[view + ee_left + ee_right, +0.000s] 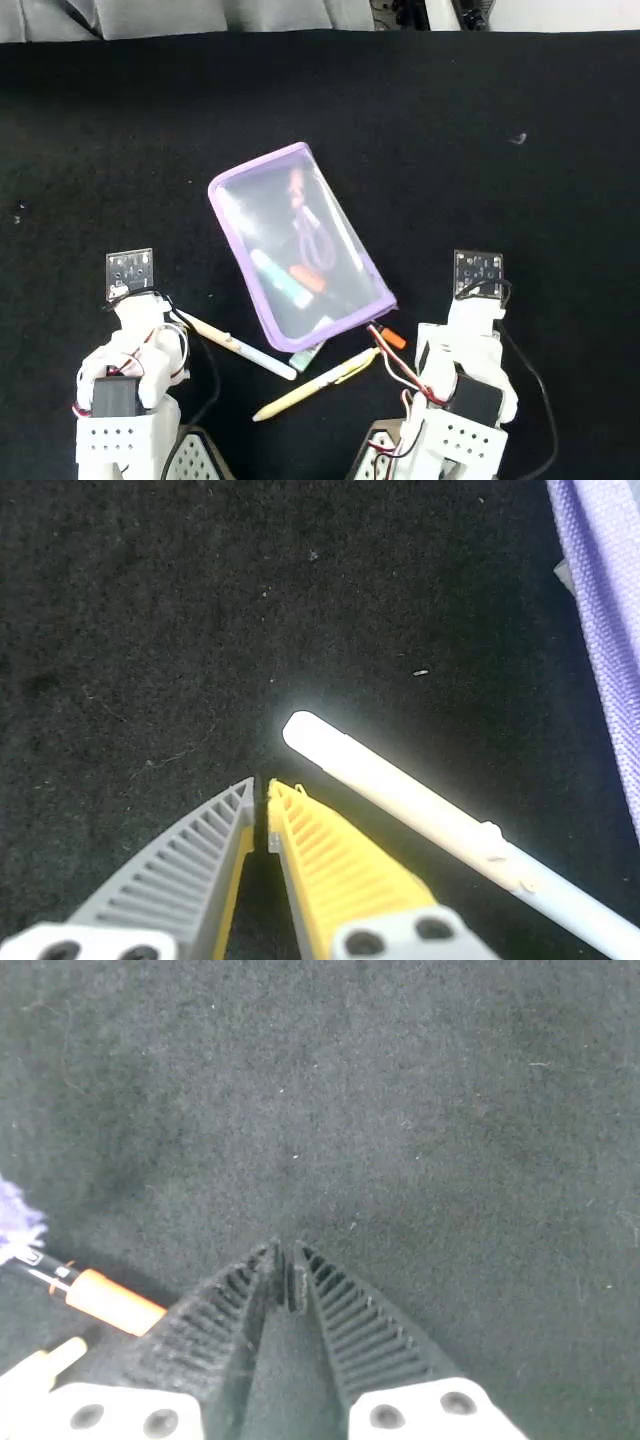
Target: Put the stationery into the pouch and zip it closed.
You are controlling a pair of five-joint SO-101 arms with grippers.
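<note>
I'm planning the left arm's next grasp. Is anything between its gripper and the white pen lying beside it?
Nothing visible stands in the way. The left gripper is shut just beside the tip of the white pen, with only a narrow strip of bare black cloth between them.

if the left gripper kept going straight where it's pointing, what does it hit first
Probably the bare black cloth ahead of the left gripper. The white pen ends just beside that line and might be brushed; depth is unclear.
</note>
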